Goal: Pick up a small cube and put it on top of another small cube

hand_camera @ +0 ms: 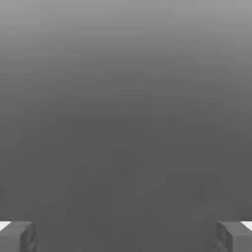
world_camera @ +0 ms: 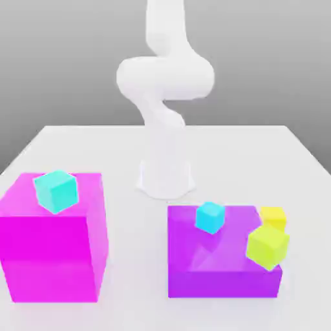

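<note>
The small bright yellow cube sits at the far right corner of the purple block, partly hidden by a lime cube in front of it. I cannot tell whether it rests on the block or just beside it. A cyan small cube lies on the purple block's top. A teal small cube lies on the magenta block. In the hand view my gripper is open, its grey fingertips far apart with nothing between them, facing a plain grey background.
The white arm rises from its base at the back middle of the white table and leaves the exterior view at the top. The magenta block stands at the exterior view's left, the purple block at its right.
</note>
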Tool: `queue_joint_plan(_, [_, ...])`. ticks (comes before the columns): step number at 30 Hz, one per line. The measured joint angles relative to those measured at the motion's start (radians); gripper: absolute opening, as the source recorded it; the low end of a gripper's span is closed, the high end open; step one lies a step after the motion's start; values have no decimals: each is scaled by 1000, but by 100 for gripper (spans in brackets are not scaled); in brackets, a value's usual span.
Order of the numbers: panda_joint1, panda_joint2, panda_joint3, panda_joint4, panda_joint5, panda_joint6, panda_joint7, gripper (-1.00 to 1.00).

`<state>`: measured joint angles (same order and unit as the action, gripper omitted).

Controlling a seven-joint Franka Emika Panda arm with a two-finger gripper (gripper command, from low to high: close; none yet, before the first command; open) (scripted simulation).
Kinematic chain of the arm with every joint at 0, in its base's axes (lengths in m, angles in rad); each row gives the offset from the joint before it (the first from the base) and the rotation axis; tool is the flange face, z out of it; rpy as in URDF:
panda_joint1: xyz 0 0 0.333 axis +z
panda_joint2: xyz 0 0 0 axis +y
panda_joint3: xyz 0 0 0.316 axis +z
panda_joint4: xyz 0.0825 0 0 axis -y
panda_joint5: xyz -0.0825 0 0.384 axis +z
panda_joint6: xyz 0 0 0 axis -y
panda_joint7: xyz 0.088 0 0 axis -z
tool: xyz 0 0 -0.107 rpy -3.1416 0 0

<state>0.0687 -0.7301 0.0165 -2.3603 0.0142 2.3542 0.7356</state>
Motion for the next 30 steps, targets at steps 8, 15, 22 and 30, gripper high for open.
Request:
queue_joint_plan(8, [249, 263, 77, -214, 46, 198, -233, 0])
queue_joint_plan(15, [442, 481, 166, -394, 71, 364, -416, 0])
queue_joint_plan(22, [584, 694, 270, -542, 65, 524, -555, 0])
queue_joint_plan(30, [642, 886, 205, -516, 39, 675, -553, 0])
